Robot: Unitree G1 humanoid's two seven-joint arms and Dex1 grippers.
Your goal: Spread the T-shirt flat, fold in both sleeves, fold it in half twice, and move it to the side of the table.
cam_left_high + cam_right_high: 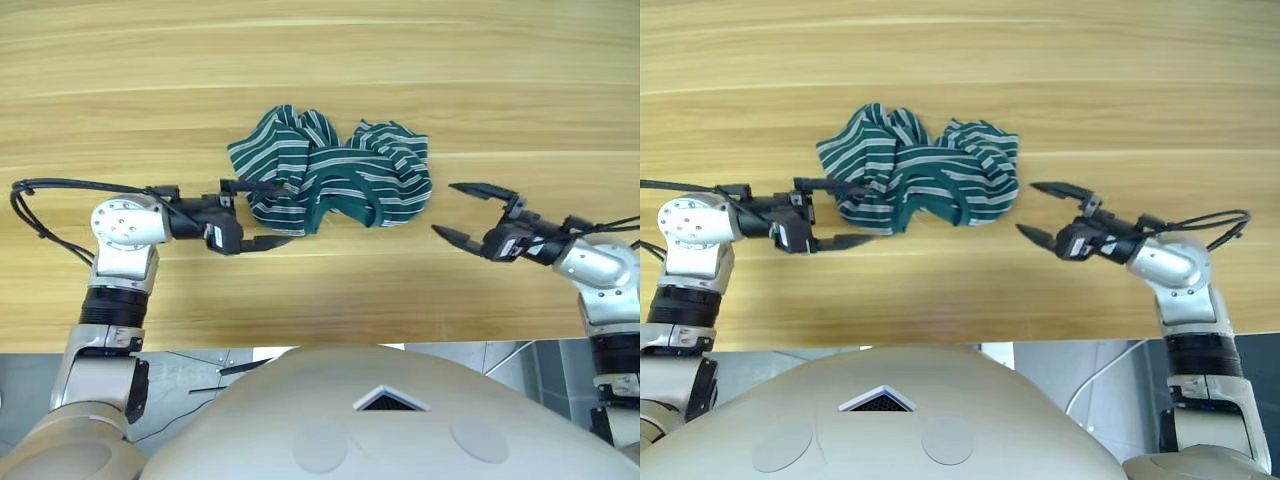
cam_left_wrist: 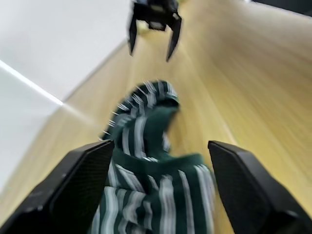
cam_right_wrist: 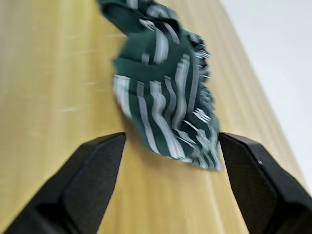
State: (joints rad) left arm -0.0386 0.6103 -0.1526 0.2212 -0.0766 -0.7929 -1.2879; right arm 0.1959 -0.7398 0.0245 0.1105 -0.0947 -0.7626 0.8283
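A dark green T-shirt (image 1: 330, 170) with white stripes lies crumpled in a heap on the wooden table (image 1: 320, 60), near its middle. My left gripper (image 1: 278, 213) is open at the heap's left edge, its fingers (image 2: 83, 180) on either side of the cloth, one finger lying over the fabric. To the right of the heap my right gripper (image 1: 460, 210) is open, a short gap away from the cloth (image 3: 165, 97), with nothing between its fingers (image 3: 97, 175).
The table's front edge (image 1: 320, 345) runs just below both arms. Bare wood stretches behind the shirt and to both sides. Black cables (image 1: 40, 215) loop off the left wrist.
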